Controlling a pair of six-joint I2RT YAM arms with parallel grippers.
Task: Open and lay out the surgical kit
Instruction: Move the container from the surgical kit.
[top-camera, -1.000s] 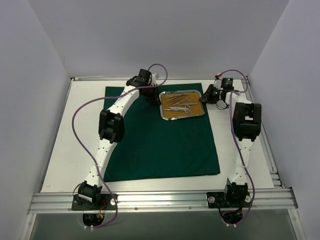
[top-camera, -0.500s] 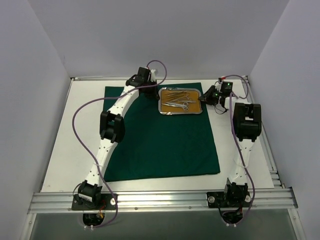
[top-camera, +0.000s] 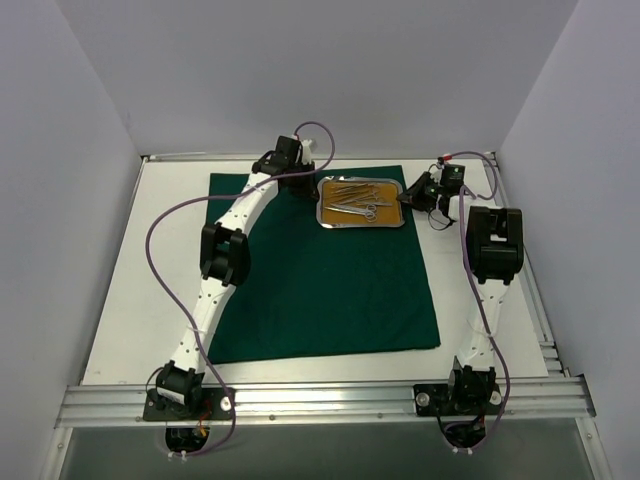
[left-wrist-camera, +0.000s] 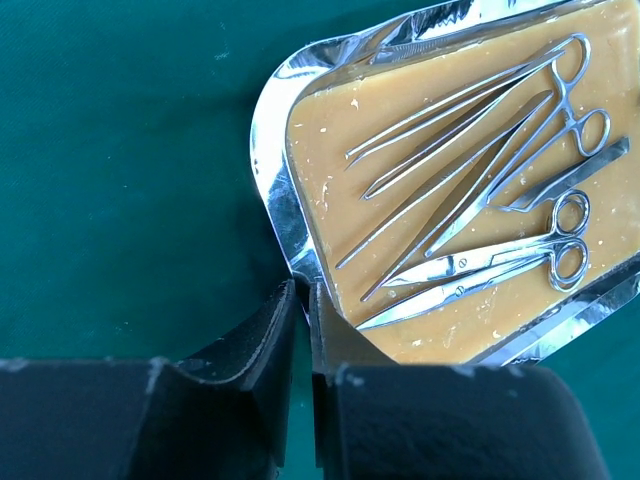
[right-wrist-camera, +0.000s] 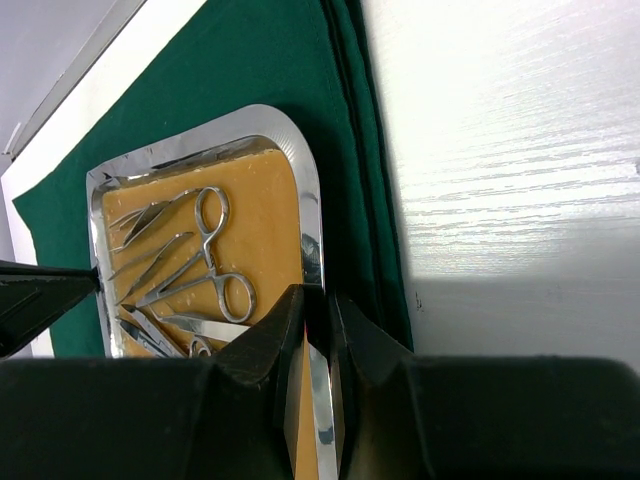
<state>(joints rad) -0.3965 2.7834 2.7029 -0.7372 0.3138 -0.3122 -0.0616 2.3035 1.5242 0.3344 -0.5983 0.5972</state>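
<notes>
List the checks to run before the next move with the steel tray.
1. Rim of the small rounded-rectangle steel tray pinched by the left gripper: ok.
2. Opposite rim pinched by the right gripper: ok.
3. All slim silver instruments lying on the tan liner: ok.
4. The dark green cloth drape unfolded and flat: ok.
5. Tray lifted clear of the drape: cannot tell.
</notes>
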